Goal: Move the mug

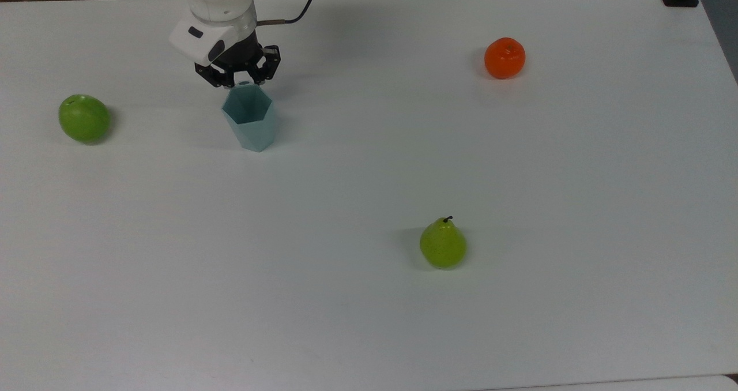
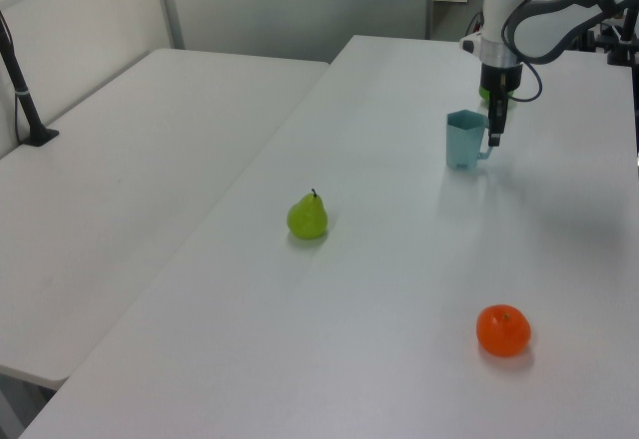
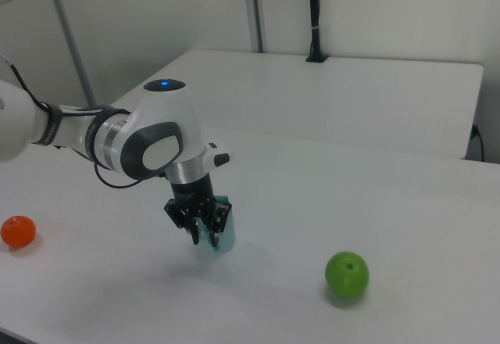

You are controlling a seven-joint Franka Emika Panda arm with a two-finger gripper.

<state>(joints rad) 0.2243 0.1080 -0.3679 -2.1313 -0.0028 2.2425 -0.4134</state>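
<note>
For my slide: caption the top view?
Gripper at the handle of the upright mug on a white table, with apple, pear and orange.

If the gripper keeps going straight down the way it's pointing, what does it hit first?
Probably the mug's handle: the gripper points down with its jaws around it. Directly below that is the white table.

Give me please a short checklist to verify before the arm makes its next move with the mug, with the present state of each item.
1. The mug stands upright on the table: ok.
2. The gripper sits at the mug's handle: ok.
3. Fingers released from the handle: cannot tell.
4. The green apple is apart from the mug: ok.
5. The pear and the orange are far from the arm: ok.
6. The mug's base is flat on the table, not lifted: ok in the left view.
</note>
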